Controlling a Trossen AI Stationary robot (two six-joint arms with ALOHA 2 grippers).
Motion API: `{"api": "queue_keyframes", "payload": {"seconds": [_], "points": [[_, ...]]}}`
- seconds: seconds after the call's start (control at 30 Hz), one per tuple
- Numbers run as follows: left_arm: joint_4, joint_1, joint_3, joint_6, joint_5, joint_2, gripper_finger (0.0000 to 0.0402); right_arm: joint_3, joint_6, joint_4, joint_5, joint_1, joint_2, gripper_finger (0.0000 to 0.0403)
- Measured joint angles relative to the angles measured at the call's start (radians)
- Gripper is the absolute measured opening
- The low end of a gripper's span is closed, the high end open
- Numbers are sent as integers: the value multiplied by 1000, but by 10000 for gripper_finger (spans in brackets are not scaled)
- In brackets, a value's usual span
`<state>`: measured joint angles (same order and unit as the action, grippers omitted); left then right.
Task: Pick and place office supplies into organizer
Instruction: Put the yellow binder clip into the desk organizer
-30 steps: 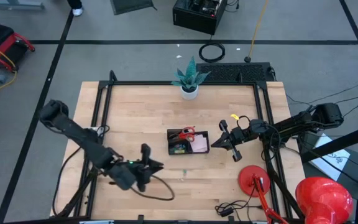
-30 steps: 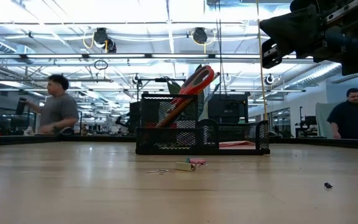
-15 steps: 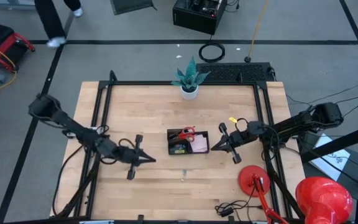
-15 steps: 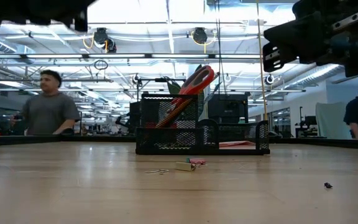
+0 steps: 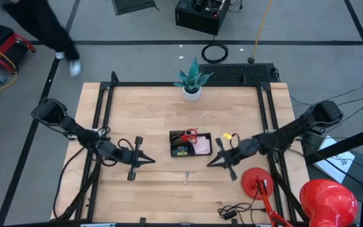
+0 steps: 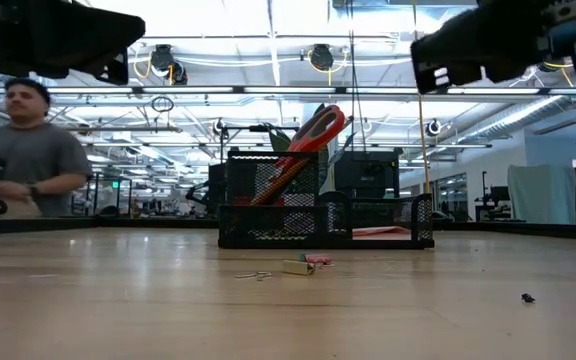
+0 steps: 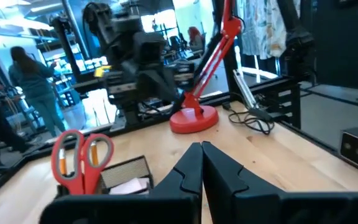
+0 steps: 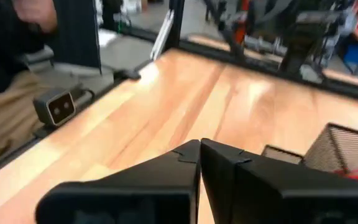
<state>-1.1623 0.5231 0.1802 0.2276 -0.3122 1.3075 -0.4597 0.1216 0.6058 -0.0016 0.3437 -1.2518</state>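
Note:
The black mesh organizer (image 5: 190, 144) stands at the table's middle. Red-handled scissors (image 6: 313, 135) lean handles-up in its taller compartment, and a pink sticky-note pad (image 5: 202, 146) lies in the lower one. On the bare wood in front of it lie small pale clips (image 6: 256, 275), a small pale piece (image 6: 296, 267) and a pink bit (image 6: 316, 260). My left gripper (image 5: 151, 160) hovers shut and empty left of the organizer, pointing at it. My right gripper (image 5: 209, 164) hovers shut and empty at the organizer's near right corner.
A potted plant (image 5: 192, 93) stands at the far edge. A red lamp's base (image 5: 257, 183) and its head (image 5: 328, 202) sit at the near right, beside a black cable (image 5: 235, 211). A black speck (image 6: 527, 297) lies on the wood. People move about beyond the table.
My left gripper has moved slightly left, come down and tipped to level, now pointing at the organizer. My right gripper has moved toward the near edge and slightly left, past the organizer's right end. The supplies have not moved.

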Motion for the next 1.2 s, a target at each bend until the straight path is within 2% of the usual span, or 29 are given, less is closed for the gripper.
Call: {"api": "queue_keyframes", "payload": {"seconds": [0.13,0.27,0.43,0.5,0.67,0.9,0.97,1.2], "points": [[-2,-21,0,6,-3,0,24,-121,-28,-48,26,46,-122,28],[15,-41,0,0,-3,0,25,-236,-11,-71,21,37,-248,57],[32,-56,0,-14,-3,0,26,-345,-5,-115,-132,-3,-381,72],[40,-62,0,-21,-3,0,26,-378,6,-143,-160,-10,-427,73],[49,-74,0,-31,0,0,26,-464,18,-283,-163,-17,-502,96],[63,-75,0,-32,32,0,26,-559,25,-337,-159,-14,-591,184],[68,-75,0,-32,32,0,26,-572,24,-350,-189,-14,-609,198],[98,-75,1,-45,33,0,26,-600,27,-358,-238,-25,-669,198]]}}
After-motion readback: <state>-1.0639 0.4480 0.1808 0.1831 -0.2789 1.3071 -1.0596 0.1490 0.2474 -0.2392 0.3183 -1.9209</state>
